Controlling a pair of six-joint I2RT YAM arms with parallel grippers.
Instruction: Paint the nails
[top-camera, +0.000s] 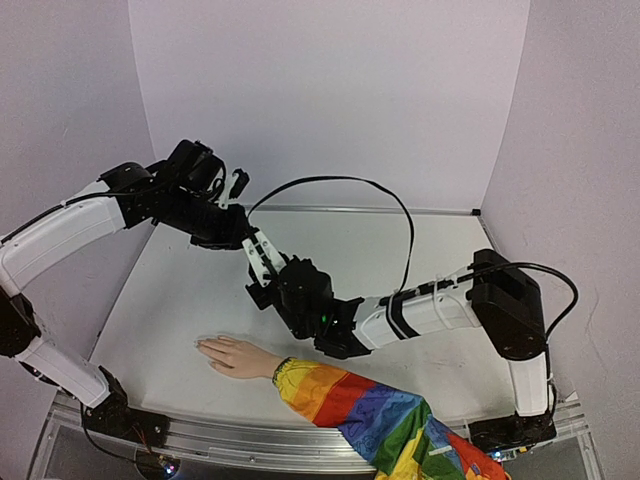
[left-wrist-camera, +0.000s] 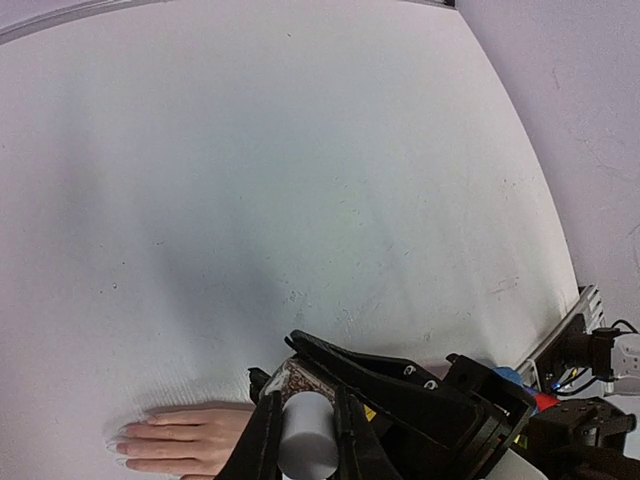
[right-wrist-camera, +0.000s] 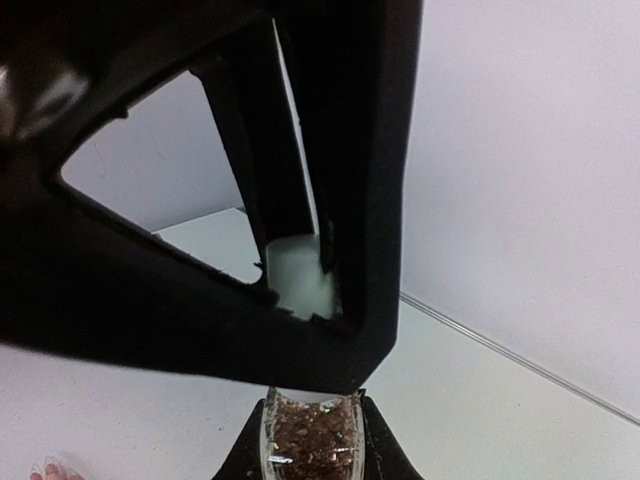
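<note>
The left claw (top-camera: 262, 257) pinches a white cap (right-wrist-camera: 298, 275) tight between its two fingers. Right under the cap is a small clear bottle (right-wrist-camera: 306, 440) full of brown sparkly stuff (little shiny bits glint in it). The right claw (right-wrist-camera: 310, 402) squeezes the bottle from both sides. Both are up in the air over the white table (top-camera: 180, 300). I cannot tell if the cap and bottle are joined. Down near the front of the table are the nails (top-camera: 203, 346), too tiny to see well. They sit at the tips of the pale pretend hand (top-camera: 240, 357), which lies flat. Its rainbow sleeve (top-camera: 360, 405) runs off to the right.
</note>
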